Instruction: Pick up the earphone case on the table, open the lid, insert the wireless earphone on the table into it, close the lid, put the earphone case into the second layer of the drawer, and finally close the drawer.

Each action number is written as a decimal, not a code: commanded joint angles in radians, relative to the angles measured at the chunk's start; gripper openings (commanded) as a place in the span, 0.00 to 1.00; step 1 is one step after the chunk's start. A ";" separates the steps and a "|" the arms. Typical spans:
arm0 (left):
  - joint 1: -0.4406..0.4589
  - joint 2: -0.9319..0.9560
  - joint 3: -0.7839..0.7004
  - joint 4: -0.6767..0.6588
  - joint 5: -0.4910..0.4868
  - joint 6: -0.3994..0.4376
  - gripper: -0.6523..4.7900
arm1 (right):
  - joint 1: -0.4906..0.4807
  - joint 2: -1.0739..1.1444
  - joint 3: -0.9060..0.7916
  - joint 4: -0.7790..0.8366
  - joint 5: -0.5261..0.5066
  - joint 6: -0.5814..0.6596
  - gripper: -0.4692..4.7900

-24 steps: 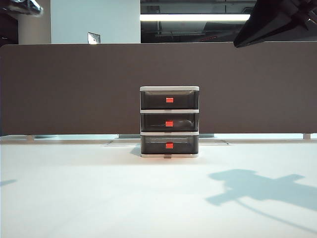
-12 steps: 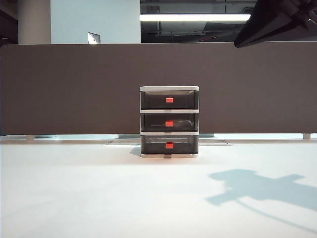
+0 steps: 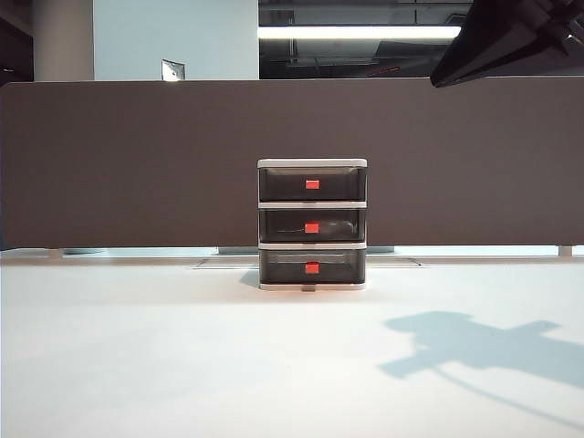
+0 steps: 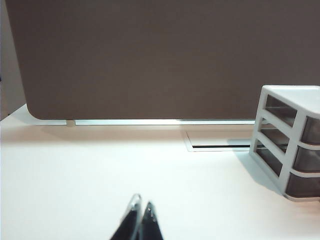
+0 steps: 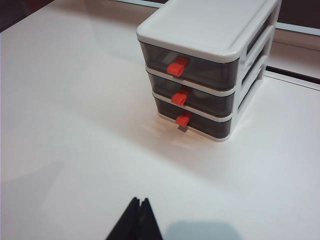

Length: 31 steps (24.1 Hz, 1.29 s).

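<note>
The big white worktop point(image 3: 137, 365) is bare in front, with a brown wall panel point(image 3: 137, 155) behind it. In the middle stands the little drawer unit point(image 3: 312, 224), three dark drawers in a white frame. All three look pushed in. The second layer point(image 3: 312, 226) has its red tab point(image 5: 180, 96) facing out. I cannot see the earphone case anywhere, so I think it is inside already, though the dark plastic hides it. The job looks about finished.

The right end effector point(image 5: 139, 204) hangs above the worktop near the drawers, tips pressed together, holding nothing. The left end effector point(image 4: 141, 210) sits off to the side, also pinched closed and empty.
</note>
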 commanded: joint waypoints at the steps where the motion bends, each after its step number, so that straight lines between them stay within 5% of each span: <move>1: 0.002 -0.039 -0.037 0.013 0.003 0.044 0.11 | 0.002 -0.003 0.003 0.018 0.000 -0.002 0.09; 12: 0.002 -0.047 -0.037 -0.074 0.003 0.069 0.11 | 0.002 -0.003 0.003 0.018 0.000 -0.002 0.09; 16: 0.002 -0.047 -0.037 -0.075 0.003 -0.003 0.11 | 0.002 -0.003 0.003 0.018 0.000 -0.002 0.09; 31: 0.001 -0.047 -0.037 -0.074 0.003 -0.005 0.11 | 0.002 -0.003 0.003 0.018 0.000 -0.002 0.09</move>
